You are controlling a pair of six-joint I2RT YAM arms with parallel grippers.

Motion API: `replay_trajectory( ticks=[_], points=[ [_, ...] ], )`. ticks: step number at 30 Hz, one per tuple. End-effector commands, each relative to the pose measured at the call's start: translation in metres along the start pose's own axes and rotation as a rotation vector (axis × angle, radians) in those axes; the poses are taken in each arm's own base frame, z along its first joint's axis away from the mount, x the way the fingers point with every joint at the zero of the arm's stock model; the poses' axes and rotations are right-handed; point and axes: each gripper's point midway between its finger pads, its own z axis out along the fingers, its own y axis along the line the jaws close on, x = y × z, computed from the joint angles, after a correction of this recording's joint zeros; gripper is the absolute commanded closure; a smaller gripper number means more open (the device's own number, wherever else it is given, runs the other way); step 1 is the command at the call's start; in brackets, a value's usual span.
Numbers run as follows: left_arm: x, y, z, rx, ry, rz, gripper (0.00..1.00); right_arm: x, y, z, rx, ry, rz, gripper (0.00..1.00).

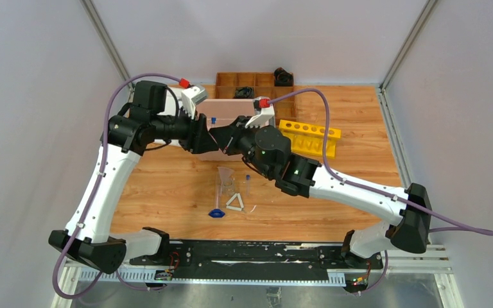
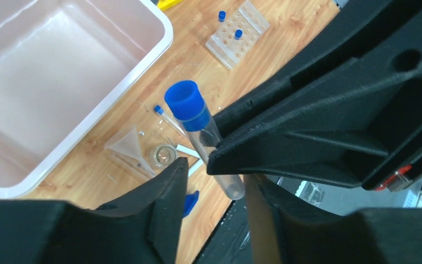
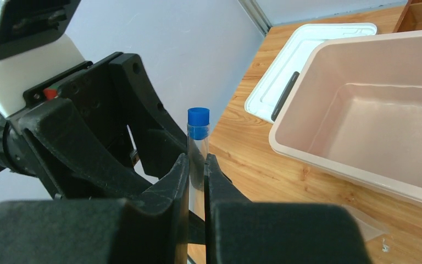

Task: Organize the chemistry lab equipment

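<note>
My right gripper [image 3: 198, 165] is shut on a clear blue-capped tube [image 3: 198, 135] and holds it upright in the air, near the pink bin. My left gripper [image 2: 214, 187] is open and straddles the lower end of the same tube [image 2: 203, 126]. A gap shows between its left finger [image 2: 165, 192] and the glass. On the table below lie a glass funnel [image 1: 224, 176], a white triangle [image 1: 234, 202], a blue piece [image 1: 216, 213] and a loose capped tube [image 2: 162, 113]. The clear tube rack [image 2: 239, 33] holds two capped tubes.
The empty pink bin [image 3: 307, 157] stands at the back, its white lid [image 3: 296, 60] beside it. A yellow rack [image 1: 309, 136] sits to the right. A wooden compartment tray [image 1: 247, 80] with black objects is against the back wall. A small glass vial [image 2: 164, 155] stands by the funnel.
</note>
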Motion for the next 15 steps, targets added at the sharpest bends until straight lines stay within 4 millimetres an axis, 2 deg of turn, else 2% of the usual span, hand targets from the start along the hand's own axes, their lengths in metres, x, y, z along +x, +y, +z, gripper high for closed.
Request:
replay_trajectory(
  ticks=[1, 5, 7, 11, 13, 15],
  points=[
    [-0.007, -0.005, -0.001, 0.022, -0.024, 0.035, 0.62, -0.019, 0.021, -0.002, -0.049, -0.068, 0.048, 1.0],
    [-0.005, -0.002, 0.0, 0.015, -0.018, 0.054, 0.85, -0.018, 0.021, -0.002, -0.05, -0.061, 0.039, 0.99],
    [-0.003, -0.001, 0.0, 0.01, -0.016, 0.075, 0.91, -0.015, 0.018, -0.002, -0.033, -0.033, 0.025, 0.88],
    [0.008, 0.006, 0.0, -0.014, 0.001, 0.137, 0.96, -0.01, 0.001, -0.002, 0.023, 0.113, 0.079, 0.61],
    [0.018, 0.009, -0.001, -0.021, 0.011, 0.194, 0.95, -0.002, -0.008, -0.004, 0.031, 0.223, 0.094, 0.56],
    [0.026, 0.014, -0.002, -0.043, 0.025, 0.25, 0.95, -0.001, -0.008, -0.007, 0.017, 0.284, 0.067, 0.53]
  ],
)
